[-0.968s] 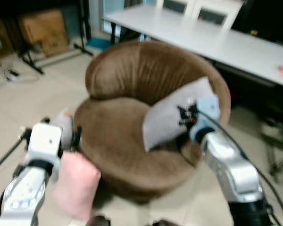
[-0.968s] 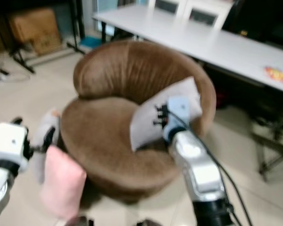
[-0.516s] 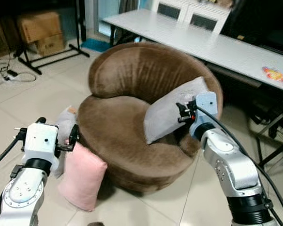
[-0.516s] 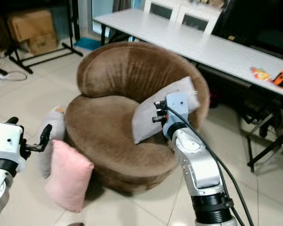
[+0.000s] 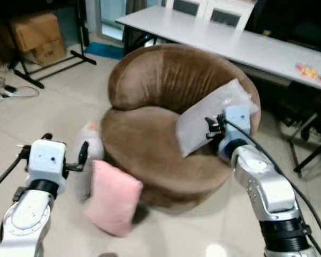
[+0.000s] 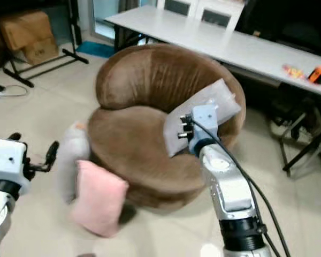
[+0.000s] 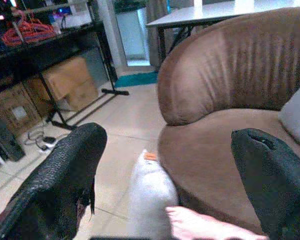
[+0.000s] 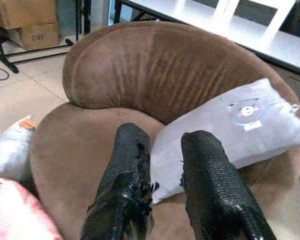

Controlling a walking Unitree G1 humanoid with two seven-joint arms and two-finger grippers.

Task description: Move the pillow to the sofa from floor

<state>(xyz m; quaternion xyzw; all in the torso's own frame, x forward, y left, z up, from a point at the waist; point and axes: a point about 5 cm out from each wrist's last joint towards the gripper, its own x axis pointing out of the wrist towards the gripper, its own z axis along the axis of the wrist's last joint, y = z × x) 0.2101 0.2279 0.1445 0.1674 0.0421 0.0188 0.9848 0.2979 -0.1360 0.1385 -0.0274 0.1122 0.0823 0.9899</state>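
A pink pillow [image 5: 113, 197] and a grey one [image 5: 89, 160] stand on the floor against the brown sofa [image 5: 166, 144]; a bear-print pillow [image 8: 240, 130] already lies on it. Left gripper [image 7: 165, 170] gapes wide, empty; right gripper [image 8: 165, 185] nearly closed, empty.

Pink pillow [image 5: 113, 197] hides part of grey pillow [image 5: 85, 167].

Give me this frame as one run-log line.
grey bear-print pillow: on brown round sofa | pink pillow, pale grey pillow: on floor | left pincer: open, empty | right pincer: empty
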